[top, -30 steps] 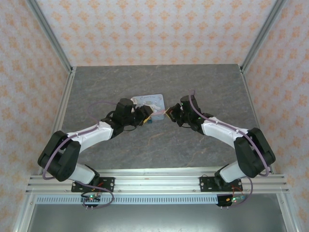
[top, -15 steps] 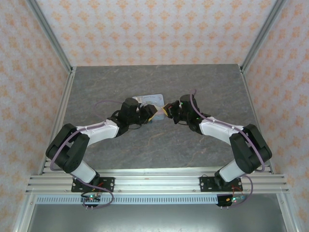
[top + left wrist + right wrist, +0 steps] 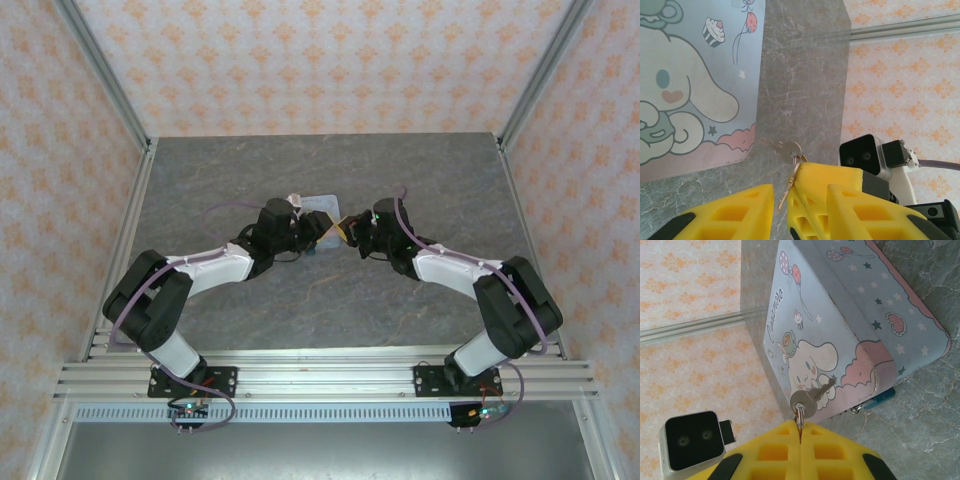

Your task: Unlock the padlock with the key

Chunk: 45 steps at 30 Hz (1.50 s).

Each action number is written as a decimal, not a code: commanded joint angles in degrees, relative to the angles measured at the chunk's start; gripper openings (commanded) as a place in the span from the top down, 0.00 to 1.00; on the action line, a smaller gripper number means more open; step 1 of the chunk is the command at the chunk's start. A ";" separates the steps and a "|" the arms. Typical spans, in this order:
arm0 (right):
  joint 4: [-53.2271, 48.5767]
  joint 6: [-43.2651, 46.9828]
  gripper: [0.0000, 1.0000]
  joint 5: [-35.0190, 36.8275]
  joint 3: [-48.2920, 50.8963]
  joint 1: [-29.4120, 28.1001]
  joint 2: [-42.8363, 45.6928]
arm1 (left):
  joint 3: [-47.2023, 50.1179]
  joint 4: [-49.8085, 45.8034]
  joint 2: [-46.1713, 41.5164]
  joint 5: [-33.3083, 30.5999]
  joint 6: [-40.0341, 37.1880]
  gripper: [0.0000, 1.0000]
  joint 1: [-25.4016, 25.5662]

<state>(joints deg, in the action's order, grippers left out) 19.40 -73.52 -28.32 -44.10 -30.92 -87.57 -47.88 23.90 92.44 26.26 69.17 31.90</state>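
In the right wrist view my right gripper [image 3: 800,432] is shut on a key ring, and a silver key [image 3: 811,396] sticks up from it toward the pale blue cartoon tin [image 3: 840,315]. The tiny teal padlock [image 3: 880,397] peeks out under the tin's lower edge, right of the key and apart from it. In the left wrist view my left gripper [image 3: 799,202] is open, its yellow fingers [image 3: 725,215] either side of the right gripper's shut fingertips [image 3: 825,185]. One key [image 3: 789,150] points at the tin [image 3: 695,75]; a second key [image 3: 786,189] hangs from the ring. From above, both grippers [image 3: 322,230] [image 3: 350,230] meet at the tin [image 3: 322,204].
The grey stone-patterned table [image 3: 320,290] is walled by aluminium rails [image 3: 130,240] and orange-patterned panels. The right arm's wrist camera [image 3: 865,156] sits close beside my left fingers. Open tabletop lies in front of and behind the tin.
The left arm has swung right and forward, bringing its gripper up against the right gripper at the tin's right edge. The right gripper shifted slightly left with the keys.
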 commanded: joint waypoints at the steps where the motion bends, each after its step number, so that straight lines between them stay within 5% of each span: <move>1: 2.49 -0.86 1.00 -0.61 0.81 0.25 -0.10 | -1.61 1.76 0.93 -1.65 0.00 0.67 0.62; 9: 2.82 -1.02 1.00 -0.75 1.03 0.27 -0.23 | -1.37 1.94 1.33 -2.19 -0.09 0.78 0.61; 20: 3.45 -1.43 1.00 -0.80 1.21 0.27 -0.47 | -1.13 1.96 1.36 -2.39 -0.17 0.80 0.80; 35: 4.14 -1.22 1.00 -1.30 1.71 0.40 0.20 | -1.60 1.87 2.25 -2.44 -0.43 1.00 1.32; 37: 3.54 -0.68 0.80 -1.30 2.44 1.92 1.45 | -1.98 0.84 1.87 -2.33 -1.46 1.00 1.32; 39: 2.81 0.17 0.69 -1.15 3.90 4.32 3.68 | -2.93 -2.12 0.95 -2.01 -3.90 1.00 1.12; 45: -3.33 10.25 0.57 -3.50 4.28 12.03 10.25 | -7.34 -11.56 -0.90 3.84 -13.49 1.00 -1.18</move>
<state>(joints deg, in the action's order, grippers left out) 17.82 -69.67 -30.09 -39.22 -20.75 -80.40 -52.25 17.45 93.86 26.48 62.19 31.94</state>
